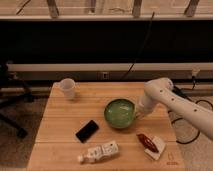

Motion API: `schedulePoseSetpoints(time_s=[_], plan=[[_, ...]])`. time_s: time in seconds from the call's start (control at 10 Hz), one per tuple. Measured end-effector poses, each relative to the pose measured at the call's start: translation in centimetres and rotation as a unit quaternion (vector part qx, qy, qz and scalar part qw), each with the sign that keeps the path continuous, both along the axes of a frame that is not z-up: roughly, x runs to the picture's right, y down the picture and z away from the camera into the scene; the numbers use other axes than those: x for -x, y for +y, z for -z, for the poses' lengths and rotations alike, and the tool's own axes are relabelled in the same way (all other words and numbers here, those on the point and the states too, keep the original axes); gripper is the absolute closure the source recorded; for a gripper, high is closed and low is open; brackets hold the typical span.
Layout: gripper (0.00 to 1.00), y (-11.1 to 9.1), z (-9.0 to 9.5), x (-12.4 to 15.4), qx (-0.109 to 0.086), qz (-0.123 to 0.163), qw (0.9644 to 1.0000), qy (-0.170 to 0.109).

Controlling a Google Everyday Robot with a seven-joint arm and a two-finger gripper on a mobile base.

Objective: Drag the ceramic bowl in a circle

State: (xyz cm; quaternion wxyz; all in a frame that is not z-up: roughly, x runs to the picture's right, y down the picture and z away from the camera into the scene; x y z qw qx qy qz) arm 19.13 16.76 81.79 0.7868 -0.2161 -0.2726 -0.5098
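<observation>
A green ceramic bowl [120,113] sits upright on the wooden table [65,122], right of centre. My white arm comes in from the right, and my gripper [137,112] is at the bowl's right rim, touching or gripping it. The arm's wrist covers the fingertips.
A white cup [67,88] stands at the table's back left. A black phone-like slab [87,131] lies left of the bowl. A white bottle [99,152] lies on its side at the front. A red packet on a white napkin [149,143] lies front right. Cables hang at the right.
</observation>
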Motion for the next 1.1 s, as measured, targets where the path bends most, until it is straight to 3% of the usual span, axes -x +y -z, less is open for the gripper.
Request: schedulePoseSetpoints(time_s=[0.3, 0.7, 1.1], plan=[[1.00, 0.2, 0.6, 0.9, -0.004, 0.015, 0.9998, -0.015], [1.00, -0.7, 1.4, 5.1, -0.019, 0.054, 0.9966, -0.060], [1.00, -2.4, 0.0, 8.7, -0.025, 0.083, 0.9919, -0.093]])
